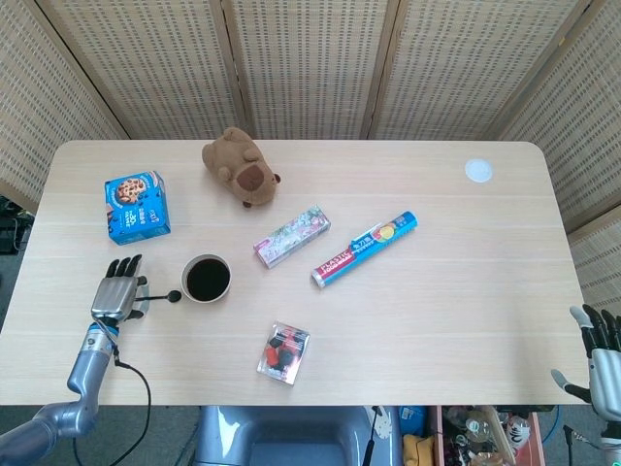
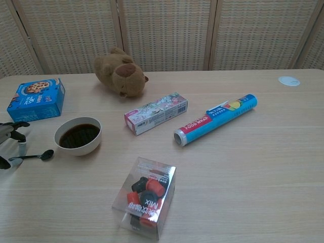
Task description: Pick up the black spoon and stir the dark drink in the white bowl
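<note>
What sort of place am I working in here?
Probably a staged indoor test setup: a pale wooden table fenced by woven folding screens, holding unrelated props like a plush toy and a cling-film box.

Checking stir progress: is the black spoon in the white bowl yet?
No, the black spoon lies on the table left of the white bowl, outside it.

Head view overhead; chest view low, closer.
</note>
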`<move>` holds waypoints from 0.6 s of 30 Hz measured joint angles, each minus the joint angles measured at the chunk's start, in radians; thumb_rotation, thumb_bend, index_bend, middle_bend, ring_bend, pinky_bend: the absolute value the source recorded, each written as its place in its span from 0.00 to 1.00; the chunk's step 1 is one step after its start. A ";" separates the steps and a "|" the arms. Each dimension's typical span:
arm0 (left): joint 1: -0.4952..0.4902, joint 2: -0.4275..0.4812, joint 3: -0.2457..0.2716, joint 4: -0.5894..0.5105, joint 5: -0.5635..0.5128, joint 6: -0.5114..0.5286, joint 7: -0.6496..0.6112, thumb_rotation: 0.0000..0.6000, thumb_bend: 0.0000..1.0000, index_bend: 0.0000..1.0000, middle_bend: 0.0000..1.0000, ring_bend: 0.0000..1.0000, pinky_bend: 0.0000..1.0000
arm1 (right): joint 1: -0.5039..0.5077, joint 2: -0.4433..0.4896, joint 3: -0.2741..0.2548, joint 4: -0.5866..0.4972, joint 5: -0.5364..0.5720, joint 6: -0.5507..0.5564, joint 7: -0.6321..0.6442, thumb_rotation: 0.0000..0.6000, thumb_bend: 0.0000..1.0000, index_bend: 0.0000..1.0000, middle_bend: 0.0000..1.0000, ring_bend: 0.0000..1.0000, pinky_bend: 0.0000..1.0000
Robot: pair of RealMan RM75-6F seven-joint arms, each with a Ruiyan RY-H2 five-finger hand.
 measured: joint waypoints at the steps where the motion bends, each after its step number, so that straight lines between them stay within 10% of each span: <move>1: 0.001 0.002 -0.001 -0.003 0.001 0.002 0.000 1.00 0.38 0.57 0.03 0.00 0.00 | 0.000 0.000 0.000 0.000 0.000 0.000 0.001 1.00 0.21 0.14 0.17 0.03 0.10; 18: -0.003 0.089 -0.003 -0.113 0.027 0.041 0.057 1.00 0.38 0.58 0.14 0.00 0.00 | -0.003 -0.001 -0.001 0.008 -0.010 0.005 0.016 1.00 0.21 0.14 0.17 0.03 0.10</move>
